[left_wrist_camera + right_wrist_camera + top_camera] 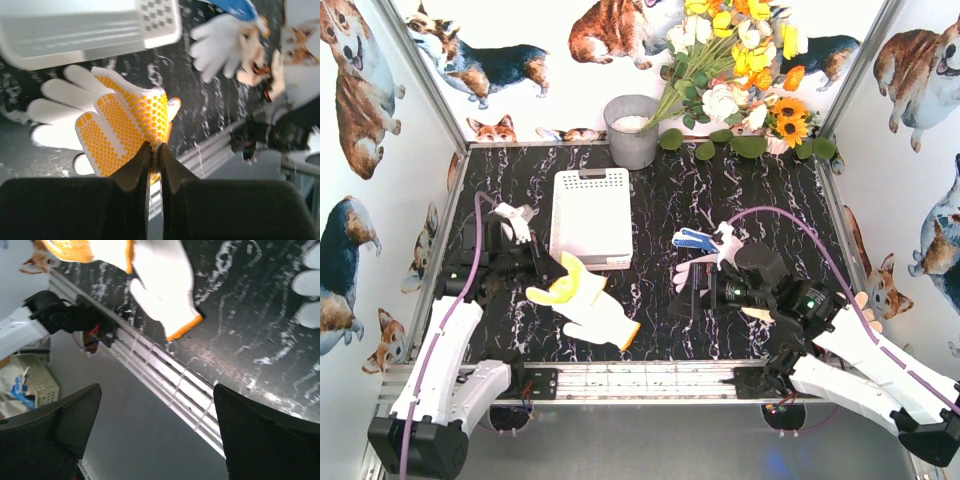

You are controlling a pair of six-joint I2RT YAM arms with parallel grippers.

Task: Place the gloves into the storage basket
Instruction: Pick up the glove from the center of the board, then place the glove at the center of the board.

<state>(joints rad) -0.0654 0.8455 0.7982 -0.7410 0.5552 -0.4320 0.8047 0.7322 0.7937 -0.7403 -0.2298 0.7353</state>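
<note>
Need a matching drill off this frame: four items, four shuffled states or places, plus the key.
Column 1
1. left gripper
2. right gripper
3. storage basket
4. grey bucket

Column 2
A. fingers wide apart, nothing between them
B. at the back edge, beside the flowers
C. pinched shut on the yellow-dotted glove
D. white, perforated wall

Pairs: 1-C, 2-A, 3-D, 4-B

White perforated storage basket point(592, 215), yellow-dotted glove point(563, 290) held up by the left gripper just before its near edge above a white orange-cuffed glove point(610, 322), blue-dotted glove point(694, 239) and plain white glove point(690, 273) to its right
</note>
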